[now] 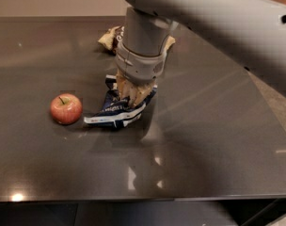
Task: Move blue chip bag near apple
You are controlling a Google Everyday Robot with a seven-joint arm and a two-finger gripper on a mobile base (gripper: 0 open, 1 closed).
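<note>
Pinching the blue chip bag's point(115, 112) crumpled top, the gripper point(132, 94) hangs straight down, fingers closed on it. Bag's low edge rests on the table point(213, 145), just beside the apple point(66, 108).

The robot arm point(227, 22) is big, round and light grey, with small dark holes point(285, 19) along it. It ends in a thick grey wrist point(140, 55) with a ring around it. The tan, stubby gripper point(133, 92) sits mid-table point(218, 149), pinched on the blue chip bag point(115, 113).
</note>
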